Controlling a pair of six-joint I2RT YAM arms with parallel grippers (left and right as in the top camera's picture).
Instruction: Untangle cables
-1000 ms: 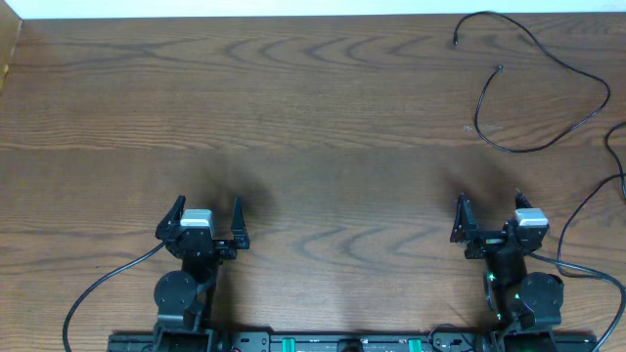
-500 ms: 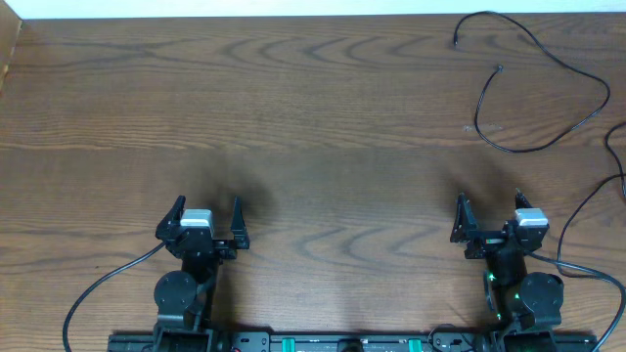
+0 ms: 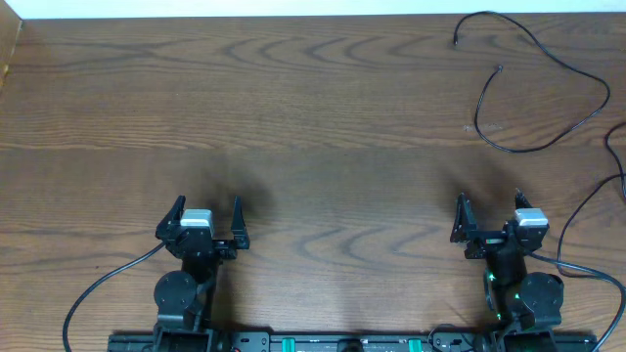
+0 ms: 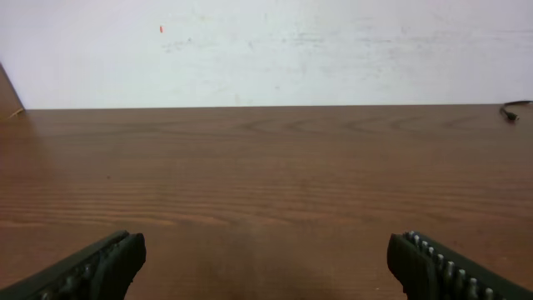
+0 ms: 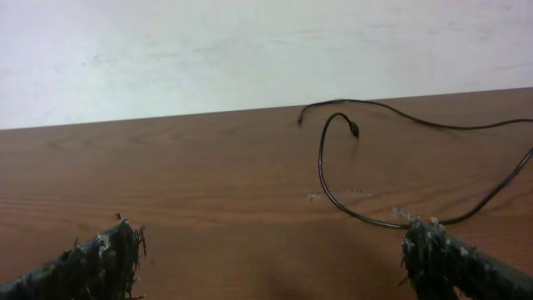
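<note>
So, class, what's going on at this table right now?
Nothing is being handled. The robot's left hand and right hand sit at the near edge of the wooden table, both open and holding nothing. A thin black cable lies in a loose loop at the far right corner, well away from both hands.

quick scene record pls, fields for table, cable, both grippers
surface: brown wood-grain table
cable: thin black cable with small plug tips, lying in a loose open loop at the far right corner, no knot visible
left gripper: left gripper open, empty, at the near edge
right gripper: right gripper open, empty, cable ahead of it, not touching
contact: none
</note>
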